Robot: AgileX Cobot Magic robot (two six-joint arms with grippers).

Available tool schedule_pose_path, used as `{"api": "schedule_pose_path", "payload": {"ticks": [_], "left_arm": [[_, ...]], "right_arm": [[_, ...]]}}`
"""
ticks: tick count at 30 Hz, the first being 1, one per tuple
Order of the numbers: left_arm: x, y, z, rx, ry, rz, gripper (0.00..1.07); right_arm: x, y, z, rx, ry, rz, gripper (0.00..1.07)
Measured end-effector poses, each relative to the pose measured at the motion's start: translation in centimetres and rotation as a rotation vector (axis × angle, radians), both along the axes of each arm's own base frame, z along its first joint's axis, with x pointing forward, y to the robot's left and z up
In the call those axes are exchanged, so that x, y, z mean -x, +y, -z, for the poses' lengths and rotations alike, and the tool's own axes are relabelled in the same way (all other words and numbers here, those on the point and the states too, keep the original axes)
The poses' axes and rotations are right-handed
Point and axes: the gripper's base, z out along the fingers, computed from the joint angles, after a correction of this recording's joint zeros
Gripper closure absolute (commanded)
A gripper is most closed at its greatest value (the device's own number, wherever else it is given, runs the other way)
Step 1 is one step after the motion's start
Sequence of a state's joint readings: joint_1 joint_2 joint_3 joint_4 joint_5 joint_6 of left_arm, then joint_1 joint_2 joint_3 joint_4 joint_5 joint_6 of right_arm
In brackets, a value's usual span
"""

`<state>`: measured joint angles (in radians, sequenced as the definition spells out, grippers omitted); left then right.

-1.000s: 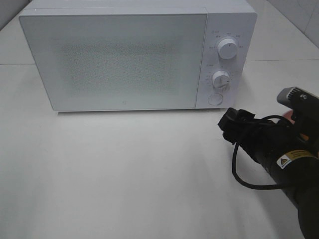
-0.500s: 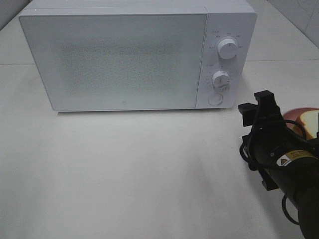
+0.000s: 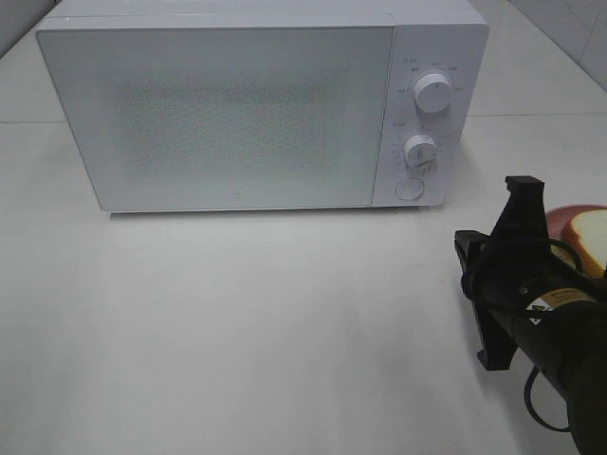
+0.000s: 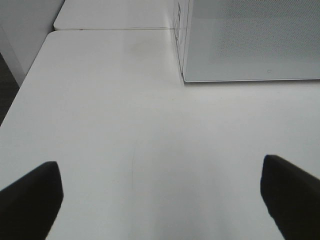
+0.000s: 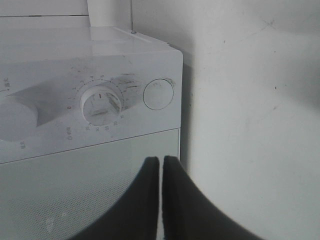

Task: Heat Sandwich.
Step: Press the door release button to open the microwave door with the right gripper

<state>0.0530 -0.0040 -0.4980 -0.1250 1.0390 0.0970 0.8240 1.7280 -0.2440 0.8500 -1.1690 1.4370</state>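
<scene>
The sandwich (image 3: 590, 237) is lying at the far right edge of the exterior view, just to the right of the microwave's front corner and well in front of its control panel. It is showing a broad white bread face with a tan crust running along its edge; the filling is too small and too cut off to make out. The right arm (image 3: 541, 322) is covering part of it and the frame edge is cutting off the rest. It is resting on a round pink plate (image 3: 560, 216), of which only a curved sliver of rim is showing beside the arm. The white microwave (image 3: 237, 114) is standing on the white table (image 3: 237, 332) with its speckled door closed, so its inside is staying out of sight. On its panel, 2 knobs are sitting 1 above the other, the upper knob (image 3: 434, 93) and the lower knob (image 3: 420, 151), with a round button (image 3: 410, 188) below them. The right gripper (image 5: 161, 170) is pointing toward that panel near the lower knob and the button, with its 2 dark fingers pressed together to a thin slit and holding nothing. The left gripper (image 4: 160, 172) is hanging over bare tabletop with its fingers spread wide apart and nothing between them, and the microwave's corner is lying ahead of it.
</scene>
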Motion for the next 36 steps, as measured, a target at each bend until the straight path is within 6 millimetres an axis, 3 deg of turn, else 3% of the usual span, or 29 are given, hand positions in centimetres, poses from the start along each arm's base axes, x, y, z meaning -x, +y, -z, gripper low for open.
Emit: {"api": "schedule_pose_path", "payload": {"ticks": [16, 36], "left_arm": [[0.0, 0.0, 0.0, 0.000, 0.000, 0.000, 0.05], [0.0, 0.0, 0.0, 0.000, 0.000, 0.000, 0.05]], "right_arm": [[-0.9, 0.8, 0.4, -0.011, 0.044, -0.031, 1.07], [-8.9, 1.2, 2.1, 0.006, 0.067, -0.098, 1.07]]}}
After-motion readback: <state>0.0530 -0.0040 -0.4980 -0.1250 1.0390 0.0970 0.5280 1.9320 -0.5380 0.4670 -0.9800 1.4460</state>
